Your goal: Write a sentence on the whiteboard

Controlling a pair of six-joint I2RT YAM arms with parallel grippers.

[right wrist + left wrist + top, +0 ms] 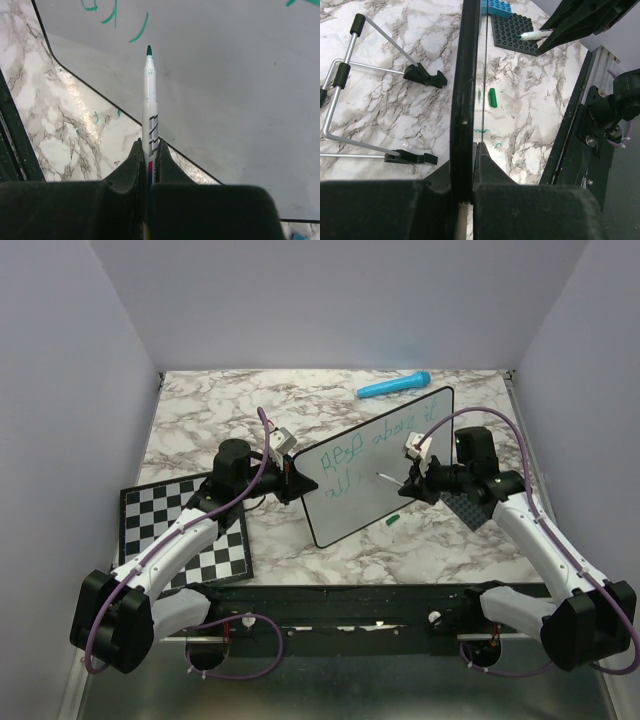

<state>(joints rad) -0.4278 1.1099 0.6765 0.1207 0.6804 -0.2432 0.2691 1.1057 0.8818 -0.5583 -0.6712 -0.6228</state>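
The whiteboard (375, 470) stands tilted in the middle of the table, its face toward the right arm. My left gripper (293, 480) is shut on its left rim; in the left wrist view the black rim (465, 90) runs edge-on between the fingers of that gripper (470, 150). The sentence (350, 455) is green scribble in two lines, with strokes (112, 17) also in the right wrist view. My right gripper (149, 147) is shut on a white green-tipped marker (150, 100). The tip points at the board (225, 75) just right of the lower line; contact cannot be told.
A checkerboard (185, 530) lies at the near left under the left arm. A blue pen-like object (393, 386) lies at the back. A green cap (393, 521) lies before the board. A dark studded plate (515, 32), a blue brick (497, 7) and a wire stand (370, 100) are nearby.
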